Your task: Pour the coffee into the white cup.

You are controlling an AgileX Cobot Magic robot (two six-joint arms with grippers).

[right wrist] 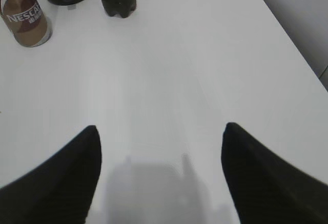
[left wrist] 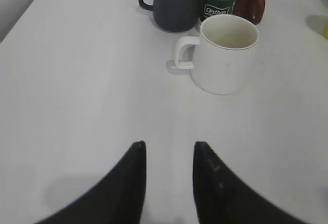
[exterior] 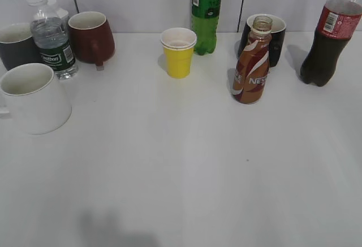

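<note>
Our right claw (right wrist: 160,147) hangs wide open over bare bench (exterior: 186,168), holding nothing. The coffee bottle (right wrist: 25,19) stands upright ahead of it and to its left, cap already off. Our left claw (left wrist: 169,157) is empty too, jaws parted only narrowly, with the white cup (left wrist: 225,55) straight ahead and slightly right. We judge the reach comes first: we should close on the bottle's waist squarely and lift it level, clear of the black mug (exterior: 271,35) just behind.
</note>
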